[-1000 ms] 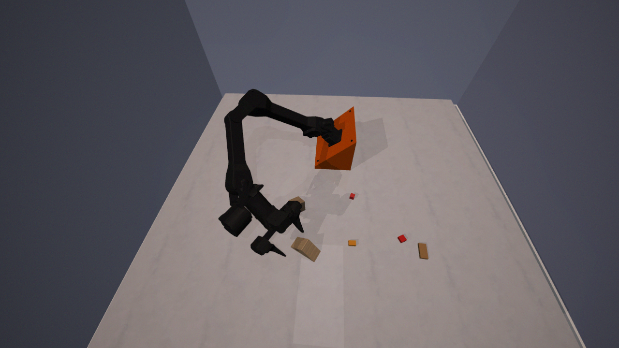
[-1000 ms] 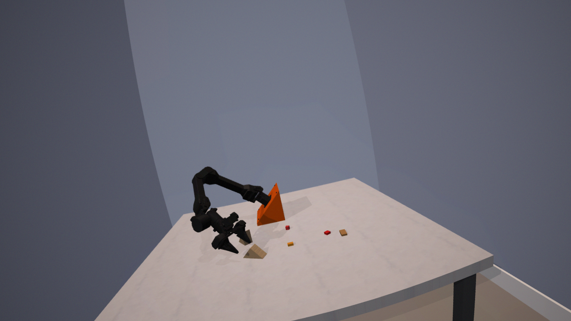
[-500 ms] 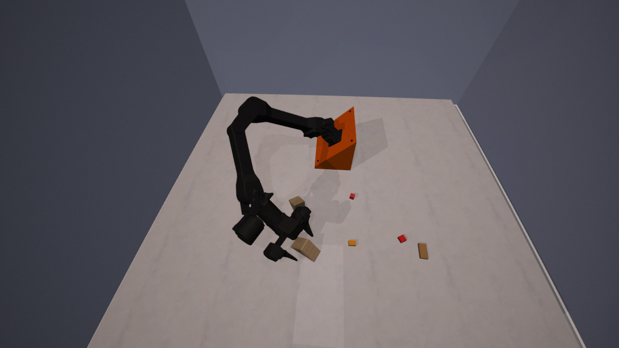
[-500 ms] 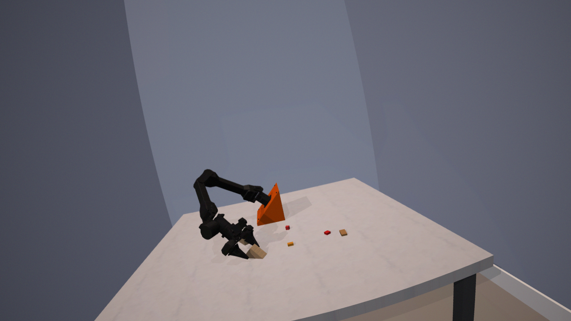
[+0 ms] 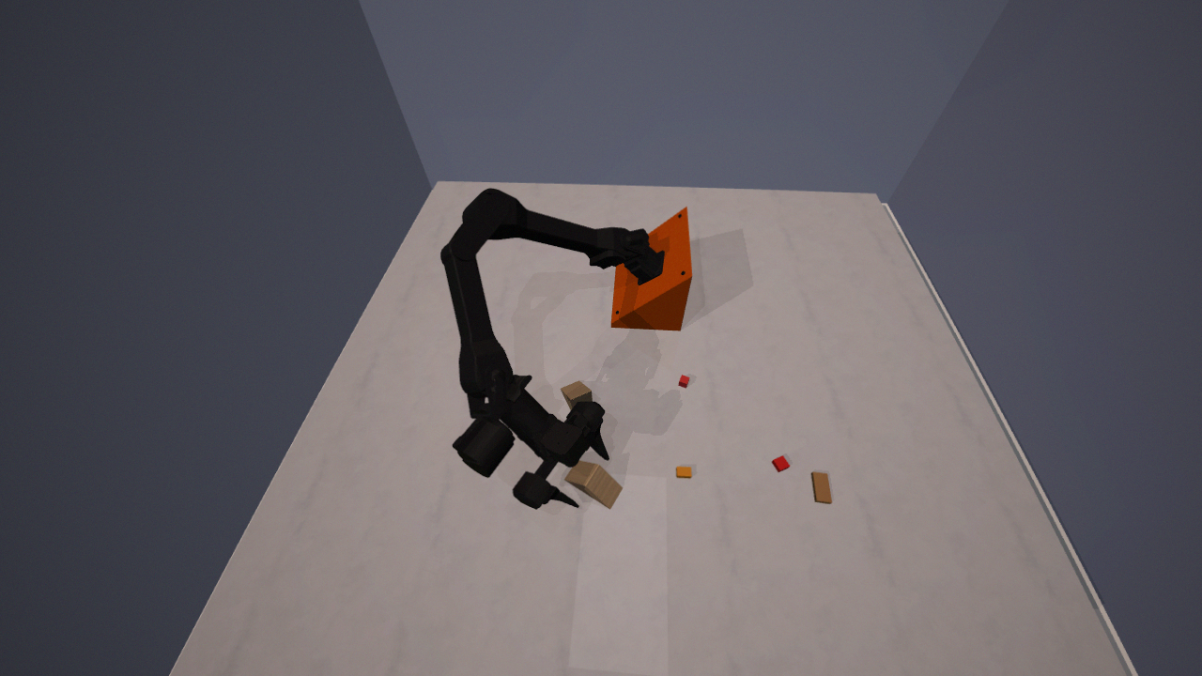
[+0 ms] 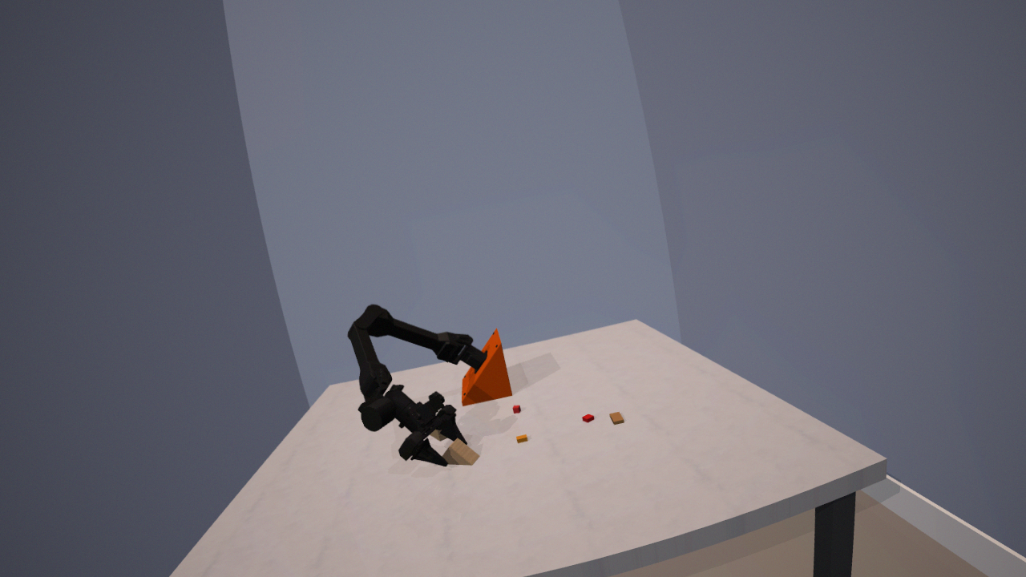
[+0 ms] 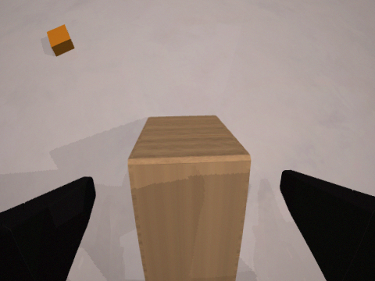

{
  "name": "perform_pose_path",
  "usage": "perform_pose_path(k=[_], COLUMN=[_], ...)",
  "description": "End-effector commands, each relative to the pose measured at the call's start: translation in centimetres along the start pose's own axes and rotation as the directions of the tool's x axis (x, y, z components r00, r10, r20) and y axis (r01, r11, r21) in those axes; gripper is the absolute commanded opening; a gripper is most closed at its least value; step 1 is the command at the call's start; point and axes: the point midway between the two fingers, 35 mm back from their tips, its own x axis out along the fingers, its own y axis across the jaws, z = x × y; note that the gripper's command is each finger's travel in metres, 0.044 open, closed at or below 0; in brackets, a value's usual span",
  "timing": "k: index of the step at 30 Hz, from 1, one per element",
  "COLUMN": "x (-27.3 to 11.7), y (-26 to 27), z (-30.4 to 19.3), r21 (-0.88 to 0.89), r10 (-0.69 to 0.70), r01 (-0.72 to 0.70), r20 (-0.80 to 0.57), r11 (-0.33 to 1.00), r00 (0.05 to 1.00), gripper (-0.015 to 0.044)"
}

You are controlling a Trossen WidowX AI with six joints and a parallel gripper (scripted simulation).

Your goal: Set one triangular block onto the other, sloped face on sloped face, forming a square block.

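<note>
Table (image 5: 756,571) (image 6: 574,502), pale, marbled; blue-grey walls. Gripper (image 5: 593,483) (image 6: 457,454) (image 7: 190,184): spread, empty. Second triangular block (image 5: 577,392) (image 6: 437,434): top view, eleven o'clock of first triangular block (image 5: 594,483) (image 6: 461,453) (image 7: 189,203); unseen by wrist.

So the two triangular blocks were both plain light wood — one (image 5: 593,483) (image 6: 462,453) (image 7: 189,195) sat on the table ridge up, grain showing, the other (image 5: 577,393) (image 6: 438,434) near it, partly hidden — still not stacked.

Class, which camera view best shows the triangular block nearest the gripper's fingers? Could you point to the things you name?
The wrist view: the triangular block (image 5: 598,483) (image 6: 462,453) (image 7: 189,195) appears large, two faces visible, though cut off below. The top view shows it small, beside a fingertip; the exterior view shows it small, partly behind a finger.
</note>
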Motion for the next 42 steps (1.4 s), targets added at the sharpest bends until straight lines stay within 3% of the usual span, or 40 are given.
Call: perform_pose_path(k=[1, 24, 34, 42], x=[0.29, 0.29, 0.03, 0.03], y=[0.1, 0.1, 0.01, 0.01], z=[0.03, 0.03, 0.0, 0.0], r21=[-0.004, -0.004, 0.0, 0.0], r10=[0.006, 0.006, 0.001, 0.001], r01=[-0.006, -0.006, -0.001, -0.001], r20=[0.004, 0.004, 0.0, 0.0], r11=[1.0, 1.0, 1.0, 1.0], r00=[1.0, 1.0, 1.0, 1.0], gripper=[0.044, 0.044, 0.0177, 0.0124])
